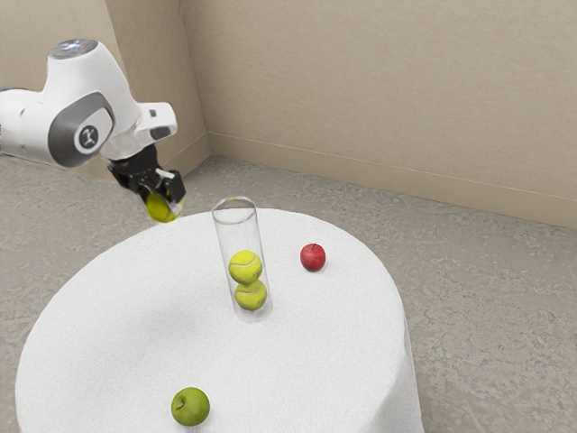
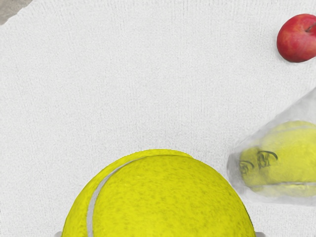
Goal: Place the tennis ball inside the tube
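Note:
My gripper (image 1: pixel 164 197) is up at the exterior view's left, shut on a yellow tennis ball (image 1: pixel 162 207) with a finger on either side. In the wrist view this held tennis ball (image 2: pixel 163 197) looms large at the lower edge. A clear upright tube (image 1: pixel 222 236) stands on the table, to the exterior view's right of the ball and apart from it. Two tennis balls are stacked inside it, the upper ball (image 1: pixel 245 267) resting on the lower ball (image 1: pixel 251 296). The held ball hangs at about the height of the tube's open rim in the exterior view.
A red fruit (image 1: pixel 313 257) lies on the white-covered table (image 1: pixel 334 361), beyond the tube toward the exterior view's right. A green apple (image 1: pixel 190 407) sits near the exterior view's lower edge. The wrist view also has the red fruit (image 2: pixel 297 39) and the tube (image 2: pixel 237 173).

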Controlling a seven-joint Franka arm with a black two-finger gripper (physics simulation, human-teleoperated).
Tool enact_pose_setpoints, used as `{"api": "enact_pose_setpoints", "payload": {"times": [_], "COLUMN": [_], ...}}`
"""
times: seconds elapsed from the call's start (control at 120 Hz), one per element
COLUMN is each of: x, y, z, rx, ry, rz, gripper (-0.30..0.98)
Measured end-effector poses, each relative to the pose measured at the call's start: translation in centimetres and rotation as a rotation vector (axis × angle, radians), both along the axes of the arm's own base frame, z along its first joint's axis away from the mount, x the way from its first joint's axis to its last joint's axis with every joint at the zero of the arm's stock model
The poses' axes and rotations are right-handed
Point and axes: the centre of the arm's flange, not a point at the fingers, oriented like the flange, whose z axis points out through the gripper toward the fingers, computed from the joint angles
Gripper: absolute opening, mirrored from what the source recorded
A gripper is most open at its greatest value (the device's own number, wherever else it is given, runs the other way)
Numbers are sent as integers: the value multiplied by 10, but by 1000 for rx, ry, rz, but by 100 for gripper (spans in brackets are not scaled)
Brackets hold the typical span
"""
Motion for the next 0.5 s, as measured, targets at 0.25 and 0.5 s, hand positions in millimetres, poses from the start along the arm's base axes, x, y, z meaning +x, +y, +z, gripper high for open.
{"api": "enact_pose_setpoints", "payload": {"times": [0.25,0.5], "x": [35,62], "y": [-45,-105], "z": [34,33], "rx": [19,23], "ry": [76,104], "rz": [-54,-138], "gripper": [37,39]}}
